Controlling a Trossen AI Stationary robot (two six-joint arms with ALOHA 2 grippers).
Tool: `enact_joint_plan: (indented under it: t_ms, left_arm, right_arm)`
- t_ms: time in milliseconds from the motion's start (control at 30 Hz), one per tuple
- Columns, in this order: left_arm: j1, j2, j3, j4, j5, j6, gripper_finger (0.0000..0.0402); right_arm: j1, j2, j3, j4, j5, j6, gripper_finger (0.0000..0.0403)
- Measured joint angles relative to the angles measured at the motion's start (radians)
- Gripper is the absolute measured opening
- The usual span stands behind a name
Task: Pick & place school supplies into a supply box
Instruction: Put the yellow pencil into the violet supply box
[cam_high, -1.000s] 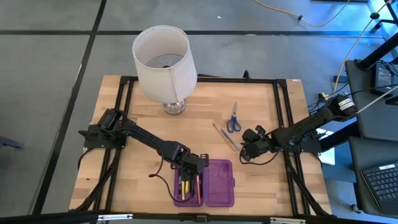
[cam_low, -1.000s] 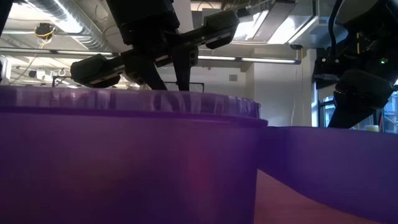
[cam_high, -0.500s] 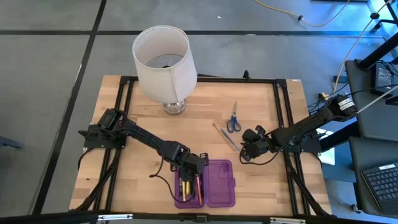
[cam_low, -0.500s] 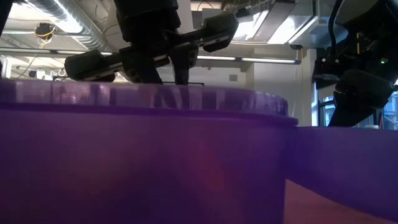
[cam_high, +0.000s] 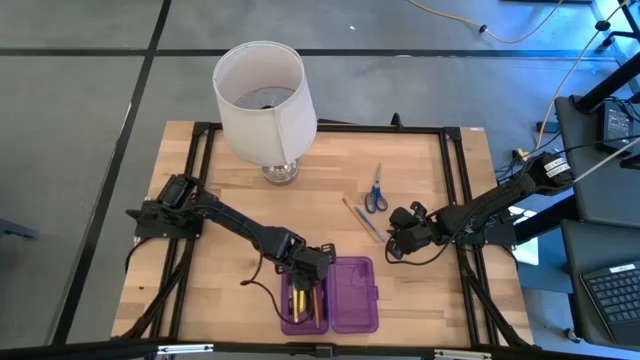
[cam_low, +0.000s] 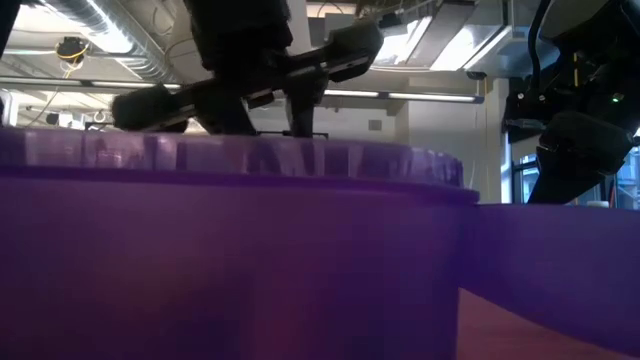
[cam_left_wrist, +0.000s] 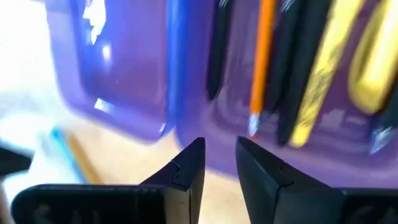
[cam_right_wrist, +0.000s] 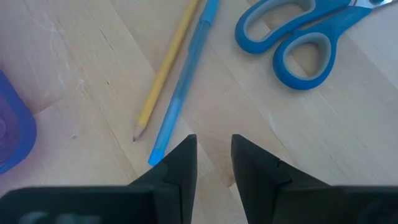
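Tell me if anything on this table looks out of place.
The white-shaded lamp at the table's far edge stands out: it is no school supply. The scissors, a yellow pencil and a blue pen lie outside the purple box, not yet packed.

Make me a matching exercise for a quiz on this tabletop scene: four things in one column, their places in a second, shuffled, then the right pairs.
Things
1. scissors
2. lamp
3. orange pencil
4. left gripper

Places
A. inside the purple supply box
B. at the table's far edge, left of centre
C. above the supply box's left half
D. on bare wood near the right gripper

Pairs: 1-D, 2-B, 3-A, 4-C
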Motion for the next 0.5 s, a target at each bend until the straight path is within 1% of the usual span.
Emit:
enact_joint_plan:
  t_ms: [67, 100, 133, 167, 233, 300, 367, 433, 500]
  left_arm:
    - [-0.006, -0.007, 0.000, -0.002, -0.063, -0.038, 0.0089]
    - [-0.007, -0.016, 0.000, -0.007, -0.075, -0.067, 0.0091]
    - [-0.007, -0.029, 0.000, -0.013, -0.065, -0.100, 0.0092]
    - [-0.006, -0.047, 0.000, -0.020, -0.046, -0.144, 0.0092]
    - [0.002, -0.085, 0.000, -0.034, 0.025, -0.251, 0.0093]
    - [0.014, -0.130, 0.000, -0.073, 0.099, -0.365, 0.0091]
    - [0.025, -0.171, 0.000, -0.107, 0.150, -0.498, 0.0089]
    - [0.027, -0.208, -0.018, -0.132, 0.164, -0.624, 0.0089]
    - [0.018, -0.241, -0.060, -0.126, 0.164, -0.722, 0.0089]
  right_arm:
    - [0.000, 0.000, 0.002, 0.010, -0.010, 0.000, 0.0104]
    - [0.000, 0.000, 0.010, 0.008, -0.023, -0.001, 0.0104]
    - [-0.001, 0.000, 0.023, 0.009, -0.038, -0.005, 0.0104]
    - [-0.004, 0.000, 0.040, 0.011, -0.045, -0.021, 0.0104]
    - [-0.010, 0.000, 0.081, 0.012, -0.054, -0.083, 0.0104]
    - [-0.021, 0.000, 0.126, 0.034, -0.054, -0.187, 0.0104]
    - [-0.030, 0.000, 0.169, 0.087, -0.053, -0.321, 0.0104]
    - [-0.035, 0.000, 0.209, 0.141, -0.053, -0.445, 0.0104]
    - [-0.038, 0.000, 0.239, 0.195, -0.046, -0.517, 0.0104]
